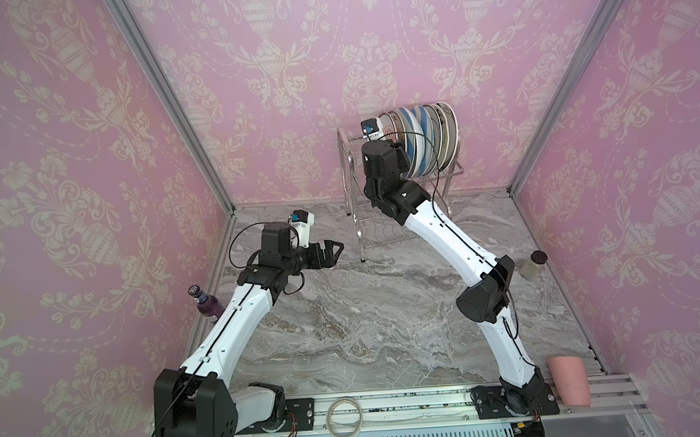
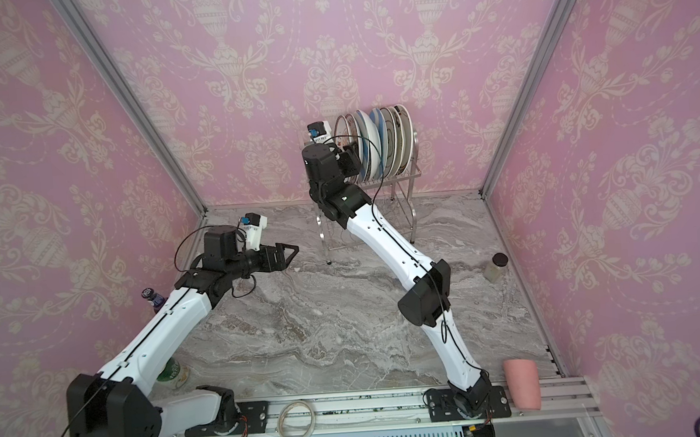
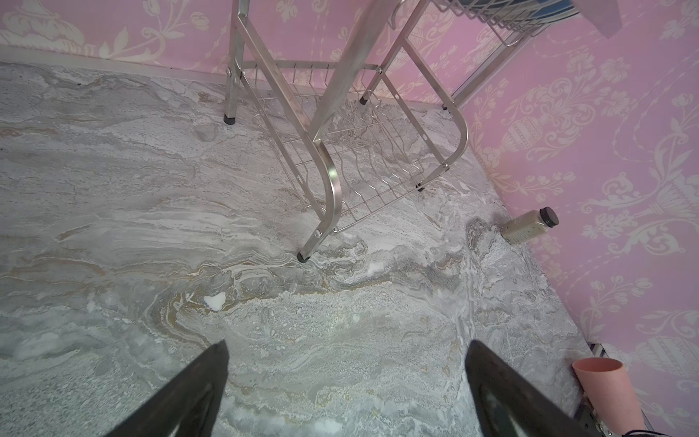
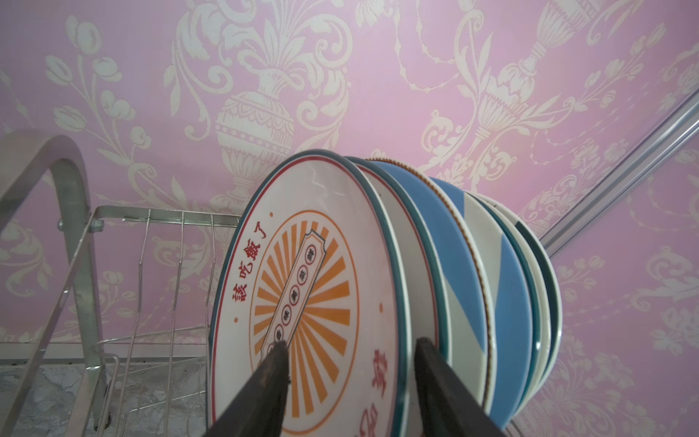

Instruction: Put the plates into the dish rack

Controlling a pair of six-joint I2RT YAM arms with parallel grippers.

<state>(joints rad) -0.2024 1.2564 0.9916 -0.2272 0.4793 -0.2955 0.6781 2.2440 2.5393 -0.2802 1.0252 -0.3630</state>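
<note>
Several plates [image 1: 422, 140] [image 2: 381, 142] stand on edge in a row on the top shelf of the dish rack [image 1: 356, 211] [image 2: 412, 207]. In the right wrist view the nearest one is the orange sunburst plate [image 4: 314, 287], with a blue-white striped plate [image 4: 465, 265] behind it. My right gripper [image 4: 352, 342] is open and straddles the sunburst plate's rim, one finger in front of its face and the other behind it. My left gripper [image 1: 335, 249] [image 3: 348, 344] hovers open and empty over the marble table, to the left of the rack [image 3: 333, 181].
The rack's lower wire shelf [image 3: 378, 159] holds nothing. A purple bottle [image 1: 203, 301] stands at the left wall and a green bottle [image 2: 174, 374] under the left arm. A jar [image 1: 532, 264] and a pink cup [image 1: 568, 381] stand at the right, a tape roll [image 1: 344, 417] on the front rail.
</note>
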